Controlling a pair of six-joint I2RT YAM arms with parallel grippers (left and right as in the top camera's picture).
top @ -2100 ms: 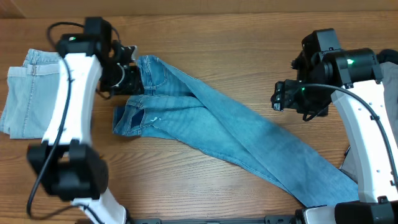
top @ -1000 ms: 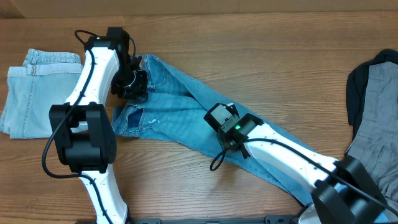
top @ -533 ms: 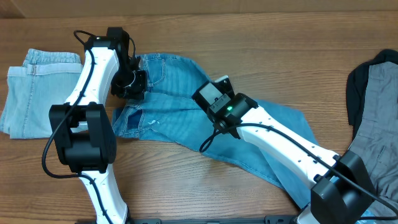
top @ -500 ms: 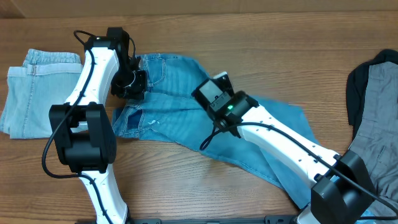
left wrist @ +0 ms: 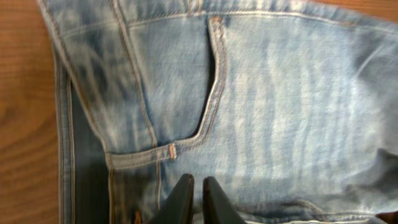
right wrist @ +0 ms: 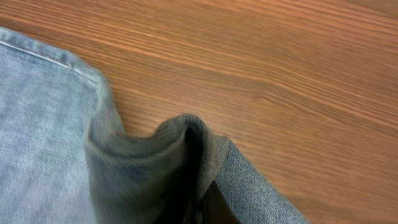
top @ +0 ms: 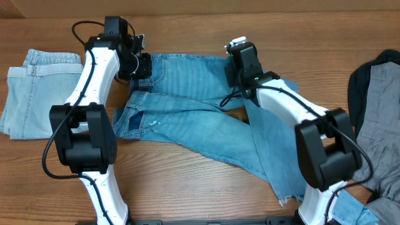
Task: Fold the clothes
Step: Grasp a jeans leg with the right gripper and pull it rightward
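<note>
1. Left gripper [top: 142, 64] sits at the waist end of the blue jeans [top: 200, 119], toward the far left of the table [top: 250, 25]. In its wrist view the two fingers [left wrist: 180, 199] stand almost pressed together over denim just below a stitched pocket [left wrist: 186, 93]. I judge it to be empty, above the waist.
2. The right gripper [top: 232, 70] is at the far edge of the same jeans, well apart from the left one. Its wrist view shows a ridge of denim gathered up into the jaws with bare wood behind, so it is clamped on a fold of cloth.
3. The jeans lie across the middle of the table, with the upper part spread between the two grippers. One leg runs toward the near right and ends in a frayed hem [top: 284, 199]. Below the right gripper the cloth is creased and overlapped, and a small patch of wood shows through.
4. A pair of pale jeans [top: 31, 94] lies folded at the far left, apart from the work. A grey and black pile [top: 375, 87] waits at the right edge.
5. The step in hand looks like spreading and straightening — no fold is made in the blue pair yet.
6. The next move probably calls for drawing the right gripper gently away to take out slack. The cloth then needs lowering flat before that gripper lets go — a hard pull could twist the leg.
</note>
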